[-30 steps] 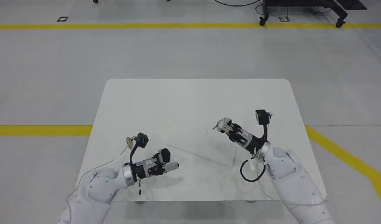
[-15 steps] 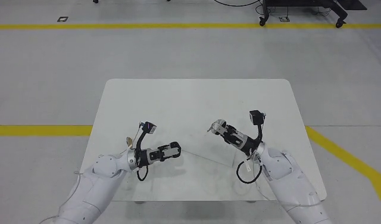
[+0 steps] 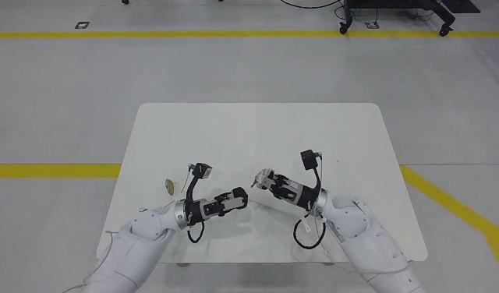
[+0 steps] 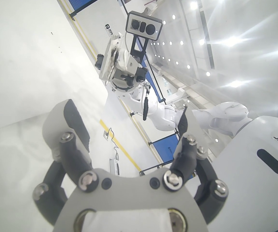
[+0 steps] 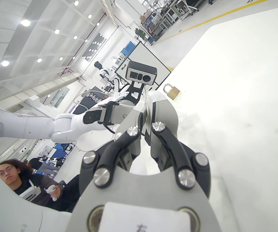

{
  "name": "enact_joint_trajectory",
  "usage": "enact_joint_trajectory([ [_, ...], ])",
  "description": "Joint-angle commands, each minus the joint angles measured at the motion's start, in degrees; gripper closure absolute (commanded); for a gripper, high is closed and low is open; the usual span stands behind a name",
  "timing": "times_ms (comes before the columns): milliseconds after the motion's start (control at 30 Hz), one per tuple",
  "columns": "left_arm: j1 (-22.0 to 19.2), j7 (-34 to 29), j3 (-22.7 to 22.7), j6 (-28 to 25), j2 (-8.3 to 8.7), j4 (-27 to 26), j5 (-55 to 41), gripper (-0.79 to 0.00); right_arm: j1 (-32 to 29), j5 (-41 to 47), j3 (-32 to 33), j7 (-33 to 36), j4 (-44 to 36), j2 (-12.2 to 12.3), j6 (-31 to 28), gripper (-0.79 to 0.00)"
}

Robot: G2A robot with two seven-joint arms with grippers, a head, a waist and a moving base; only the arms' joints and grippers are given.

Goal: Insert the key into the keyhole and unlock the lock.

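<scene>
From above, the table [image 3: 257,129] carried the lock [image 3: 169,186] lying flat near its left edge, beside the left arm and well apart from both grippers. The left gripper [image 3: 242,199] and the right gripper [image 3: 260,181] faced each other over the near middle of the table, close together but not touching. From that height the state of the fingers was hard to judge, and what the right one carried could not be made out. The left wrist view settled the first point. The left gripper's own fingers [image 4: 67,118] stood wide apart with nothing between them, the white tabletop lying behind one finger. Farther off, the same view showed the right gripper end-on, its pads pressed flat together on a small metal piece, the key [image 4: 112,57], though its blade could not be told from the pads. The lock did not appear there. The right wrist view gave what the other two could not: the lock [image 5: 171,91] up close, a brass body with a silver shackle that looked closed, lying on the table just beyond the left arm's wrist camera. The right gripper's own fingers [image 5: 163,112] met at their tips, with only a thin pale sliver between them. The left arm [image 5: 64,124] stretched in behind those fingers, one of its fingertips showing to the left of them.
</scene>
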Motion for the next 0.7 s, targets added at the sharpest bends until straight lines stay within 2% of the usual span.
enact_joint_trajectory([
  [0, -0.1, 0.4, 0.1, 0.0, -0.04, 0.2, 0.4, -0.219, 0.1, 0.2, -0.1, -0.1, 0.2, -0.1, 0.1, 0.0],
  [67, -0.3, 1.7, 0.0, 0.1, -0.08, 0.6, 1.5, -0.172, 0.1, 0.5, -0.1, 0.0, 0.4, -0.1, 0.1, 0.0],
  [233, -0.4, 2.7, 0.5, 0.7, -0.3, 0.8, 0.9, -0.154, 0.0, 2.5, -0.4, 1.3, 0.8, -0.1, -0.4, 0.0],
  [567, -1.5, 2.5, 0.9, 0.8, -0.58, 2.6, 0.2, -0.197, 0.3, 5.5, -1.3, 4.0, 1.2, -0.3, -1.2, 0.0],
  [667, -1.7, 3.1, 1.1, 1.1, -0.66, 2.9, 1.3, -0.243, 0.4, 6.3, -1.3, 4.4, 1.3, -0.3, -1.9, 0.0],
])
